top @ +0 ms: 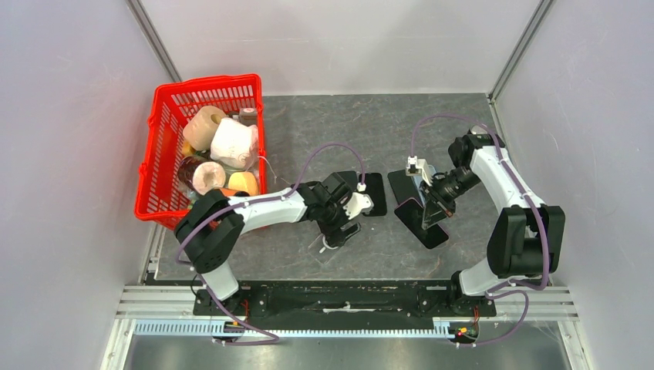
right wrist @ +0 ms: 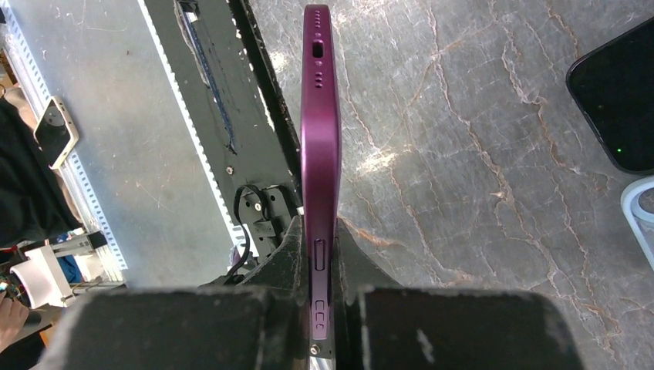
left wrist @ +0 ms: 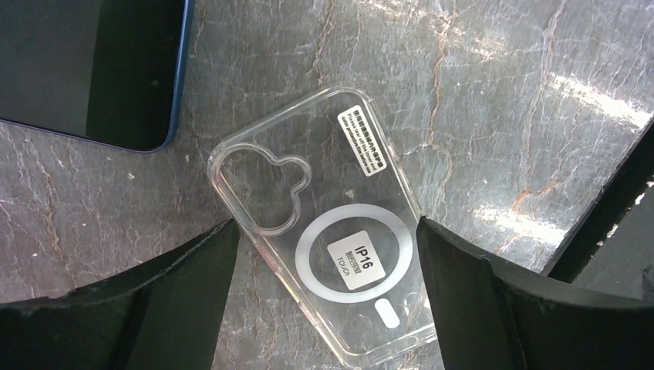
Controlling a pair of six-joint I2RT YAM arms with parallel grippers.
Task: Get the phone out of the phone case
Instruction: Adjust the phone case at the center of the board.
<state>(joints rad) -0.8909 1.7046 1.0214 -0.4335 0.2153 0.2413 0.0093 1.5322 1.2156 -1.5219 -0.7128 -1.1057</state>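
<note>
Left gripper [left wrist: 324, 231]: jaws spread wide, straddling transparent plastic phone case [left wrist: 339, 169], empty, flat on grey marbled table [left wrist: 501, 92]. Right gripper [right wrist: 320, 297]: pinched onto slim purple phone [right wrist: 320, 139], held edge-on, well apart from case. Beyond: dark blue-rimmed phone [left wrist: 85, 62] lying flat; red plastic basket [top: 154, 154], far left.

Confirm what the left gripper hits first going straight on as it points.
The left gripper meets the empty clear phone case, flat on the table between its open jaws; gap above it unclear.
</note>
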